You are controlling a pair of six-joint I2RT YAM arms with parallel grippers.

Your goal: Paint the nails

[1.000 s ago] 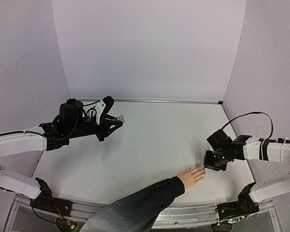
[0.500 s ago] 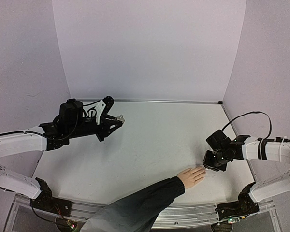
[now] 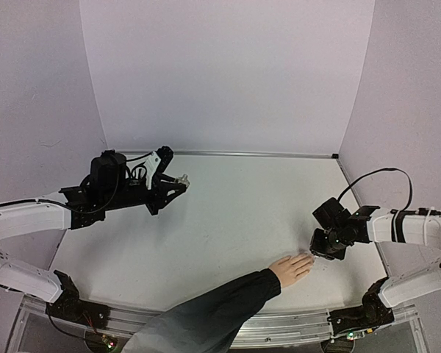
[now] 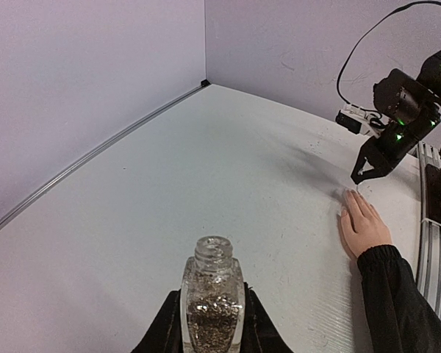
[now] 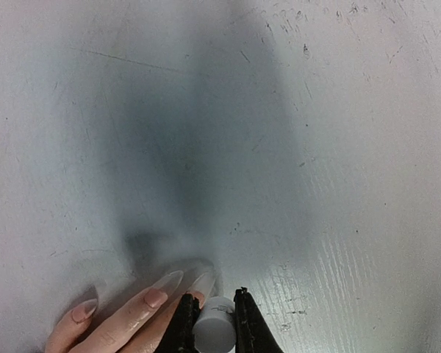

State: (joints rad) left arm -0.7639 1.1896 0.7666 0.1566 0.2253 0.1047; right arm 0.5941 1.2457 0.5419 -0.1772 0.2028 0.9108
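On the right gripper [image 5: 213, 315] the jaws pinched a white cap [image 5: 213, 334], probably the brush, at the nails [image 5: 169, 279] resting on the counter [image 5: 316, 147]; light lengthwise strokes would suit; the left gripper [image 4: 212, 332] had its jaws clasped around the bottle [image 4: 213, 283].

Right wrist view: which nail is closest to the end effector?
The rightmost nail, its tip right beside the right end effector shut on a white cylinder. The other two visible nails sit farther left.

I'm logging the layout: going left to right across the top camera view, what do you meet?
Left end effector holding the glass bottle → pale hand → right end effector gripping a small white cap.
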